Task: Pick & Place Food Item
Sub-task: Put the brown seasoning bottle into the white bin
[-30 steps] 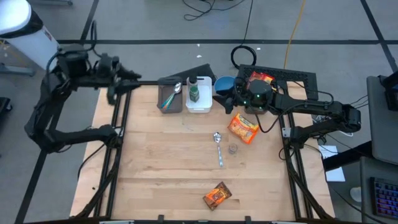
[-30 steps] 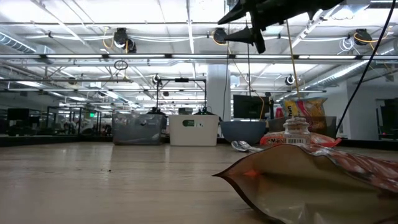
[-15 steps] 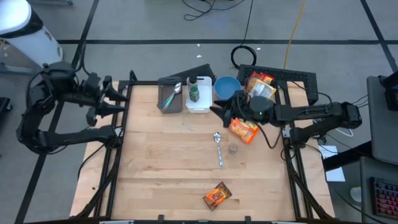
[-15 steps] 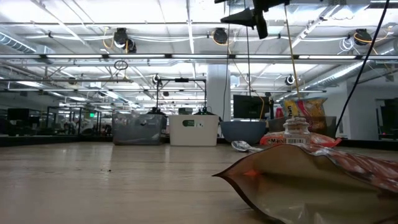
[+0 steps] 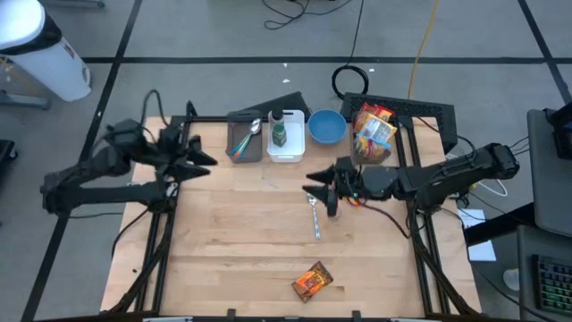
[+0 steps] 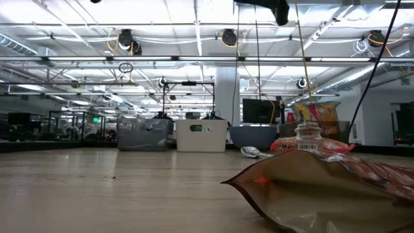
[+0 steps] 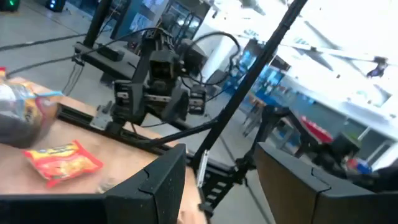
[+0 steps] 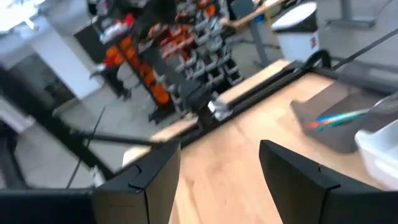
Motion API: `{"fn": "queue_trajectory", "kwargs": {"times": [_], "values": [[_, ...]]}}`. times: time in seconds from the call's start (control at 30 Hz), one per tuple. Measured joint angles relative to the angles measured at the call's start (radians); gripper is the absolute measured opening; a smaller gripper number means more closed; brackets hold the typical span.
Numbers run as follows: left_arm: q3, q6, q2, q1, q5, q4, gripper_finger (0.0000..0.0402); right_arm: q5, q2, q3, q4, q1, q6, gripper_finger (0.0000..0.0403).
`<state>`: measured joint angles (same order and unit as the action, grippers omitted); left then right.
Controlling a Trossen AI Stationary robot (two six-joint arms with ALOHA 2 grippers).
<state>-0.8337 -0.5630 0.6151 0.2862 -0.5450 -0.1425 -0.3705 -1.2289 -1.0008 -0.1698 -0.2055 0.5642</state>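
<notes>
A brown and orange food packet (image 5: 311,282) lies flat near the table's near edge; it fills the foreground of the low view (image 6: 323,188). An orange snack bag (image 7: 62,162) lies flat at the right of the table and is mostly hidden under my right arm in the high view. My right gripper (image 5: 313,185) is open and empty, held high over the table's middle, above a metal spoon (image 5: 315,215). My left gripper (image 5: 204,161) is open and empty above the table's left part. Each wrist view shows its own fingers apart, with nothing between them.
At the far edge stand a grey bin with utensils (image 5: 244,139), a white bin with a green bottle (image 5: 284,134) and a blue bowl (image 5: 326,125). More snack bags (image 5: 374,123) lie at the far right. A small jar (image 6: 309,136) stands by the spoon.
My left arm has swung from beyond the table's far left corner in over its left part. My right gripper has gone from beside the blue bowl toward the near edge, ending over the middle and covering the orange snack bag. Nothing on the table has moved.
</notes>
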Motion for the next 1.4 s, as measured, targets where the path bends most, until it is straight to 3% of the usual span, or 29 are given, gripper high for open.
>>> {"fn": "queue_trajectory", "kwargs": {"times": [0.13,0.53,0.73,0.9,1.0,1.13,1.27,1.4], "values": [[0.069,-0.021,0.063,-0.151,0.171,0.150,0.0200,-0.046,0.000,0.000,0.112,-0.092,0.036,0.0212],[0.053,0.004,0.452,-0.529,0.687,0.519,0.0200,-0.519,0.000,0.000,0.378,-0.496,0.165,0.0212],[-0.103,0.039,0.658,-0.627,0.851,0.472,0.0200,-0.674,0.000,0.000,0.586,-0.651,0.367,0.0212],[-0.314,0.151,0.808,-0.681,0.973,0.267,0.0200,-0.807,0.000,0.077,0.589,-0.735,0.521,0.0212],[-0.442,0.188,0.881,-0.704,1.042,0.109,0.0200,-0.806,0.000,0.163,0.514,-0.757,0.605,0.0212],[-0.550,0.216,0.960,-0.716,1.075,-0.015,0.0200,-0.806,0.000,0.302,0.292,-0.765,0.626,0.0212],[-0.581,0.216,0.992,-0.713,1.076,-0.020,0.0200,-0.804,0.000,0.416,0.124,-0.766,0.615,0.0212],[-0.581,0.188,0.996,-0.703,1.073,-0.031,0.0200,-0.800,0.000,0.472,0.115,-0.754,0.625,0.0211]]}}
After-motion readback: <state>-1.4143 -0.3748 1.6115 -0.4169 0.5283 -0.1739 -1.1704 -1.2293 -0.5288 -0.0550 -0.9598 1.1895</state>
